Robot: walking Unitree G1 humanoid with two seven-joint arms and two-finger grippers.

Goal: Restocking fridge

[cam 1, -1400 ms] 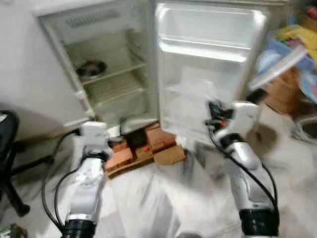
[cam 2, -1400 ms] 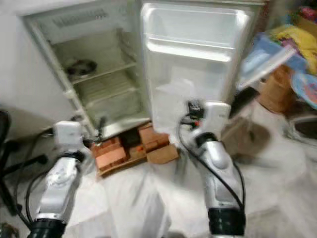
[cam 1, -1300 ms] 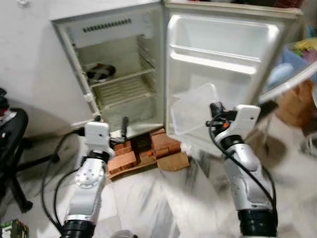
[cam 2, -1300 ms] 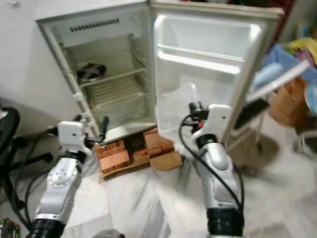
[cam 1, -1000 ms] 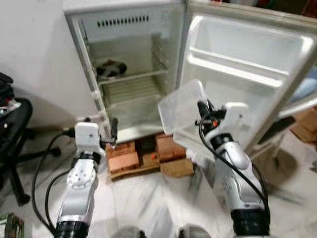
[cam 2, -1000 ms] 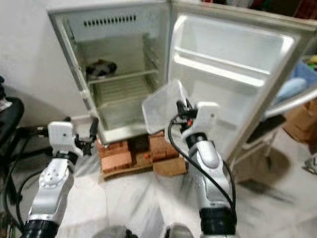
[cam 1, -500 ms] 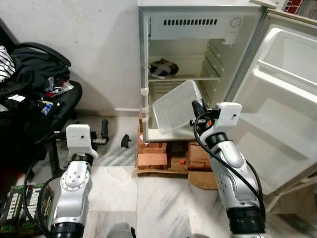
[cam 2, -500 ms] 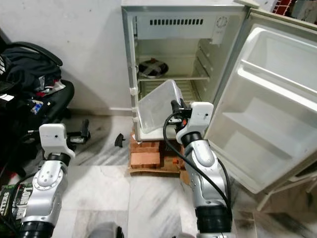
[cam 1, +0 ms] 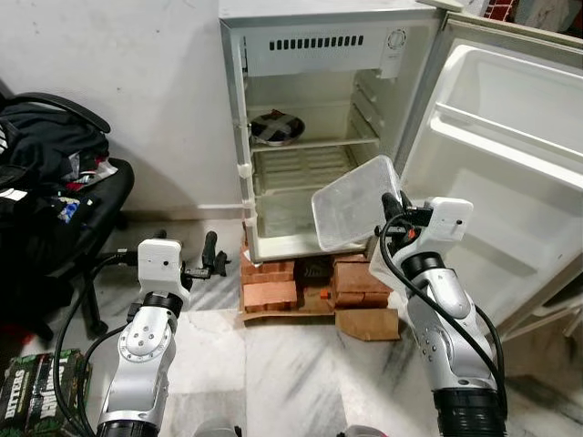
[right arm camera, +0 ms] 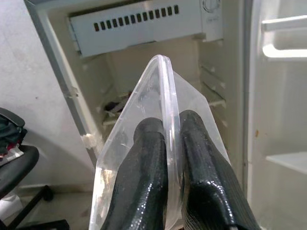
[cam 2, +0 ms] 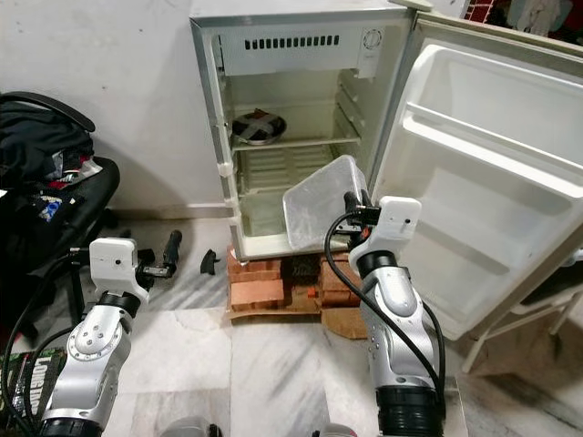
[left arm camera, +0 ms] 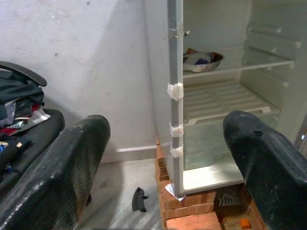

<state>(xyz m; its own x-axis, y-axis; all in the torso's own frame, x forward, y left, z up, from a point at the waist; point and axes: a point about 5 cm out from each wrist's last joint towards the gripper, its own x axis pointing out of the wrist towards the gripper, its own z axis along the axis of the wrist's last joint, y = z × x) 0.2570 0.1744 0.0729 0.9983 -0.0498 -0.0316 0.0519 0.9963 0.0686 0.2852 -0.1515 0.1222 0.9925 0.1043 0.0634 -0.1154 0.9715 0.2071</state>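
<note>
A small white fridge (cam 1: 310, 55) stands open on bricks, its door (cam 1: 510, 137) swung out to the right. My right gripper (right arm camera: 169, 124) is shut on the rim of an empty clear plastic container (cam 1: 355, 202). The container is tilted and held in front of the fridge's lower right corner, outside the cabinet. A metal bowl (cam 1: 272, 127) rests on the top shelf; the lower shelf (cam 1: 301, 168) is bare. My left gripper (left arm camera: 165, 124) is open and empty, low and left of the fridge's base.
Red bricks (cam 1: 273, 293) and a piece of cardboard (cam 1: 375, 323) lie under and before the fridge. A black chair (cam 1: 55, 182) heaped with clothes stands at the left, a green box (cam 1: 27, 387) on the floor beside it. A small black piece (cam 2: 209, 260) lies on the marble floor.
The whole view has swung and steadied on the fridge. The container in my right gripper now sits further right, before the right side of the fridge's opening. My left gripper points closer to the fridge's base.
</note>
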